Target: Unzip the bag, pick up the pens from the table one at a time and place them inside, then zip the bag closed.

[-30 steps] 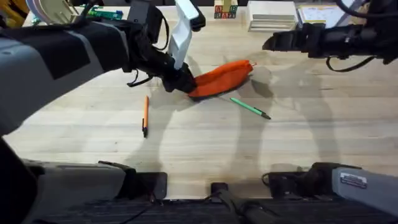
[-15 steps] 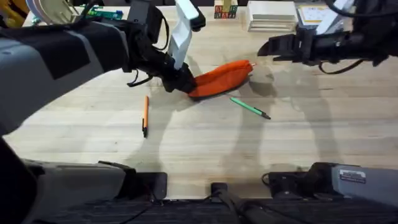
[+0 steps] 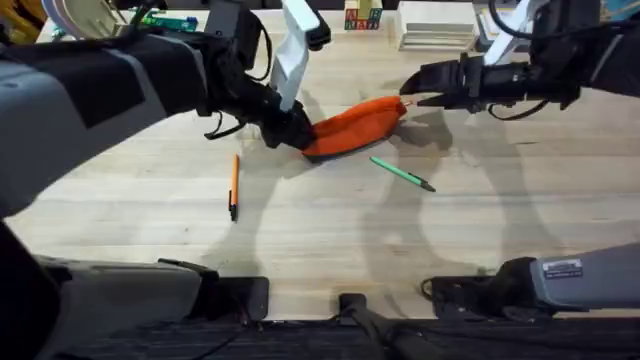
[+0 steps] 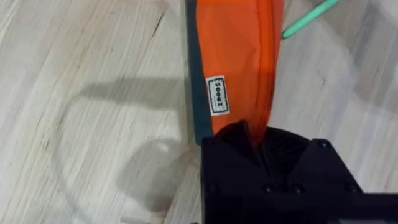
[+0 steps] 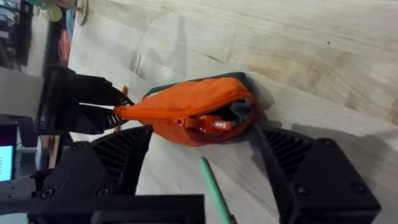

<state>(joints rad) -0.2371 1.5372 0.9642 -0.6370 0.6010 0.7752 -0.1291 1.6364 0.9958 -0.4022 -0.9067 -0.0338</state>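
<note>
The orange bag [image 3: 355, 124] lies on the table [image 3: 320, 240], tilted, its zipper partly open. My left gripper [image 3: 292, 131] is shut on the bag's left end; in the left wrist view the black fingers [image 4: 249, 140] pinch the bag [image 4: 239, 56]. My right gripper [image 3: 407, 90] stands open just above the bag's right end. The small pull tab [image 5: 211, 124] sits between its spread fingers [image 5: 112, 162] without touching them. A green pen [image 3: 402, 173] lies close in front of the bag. An orange pen [image 3: 233, 185] lies farther left.
At the table's far edge sit a stack of books [image 3: 435, 25], small coloured blocks [image 3: 362, 15] and green items [image 3: 165, 20]. The front half of the table is bare wood.
My right arm has swung left and down, bringing its open gripper from the far right to the bag's right end. The left gripper, bag and pens have not moved.
</note>
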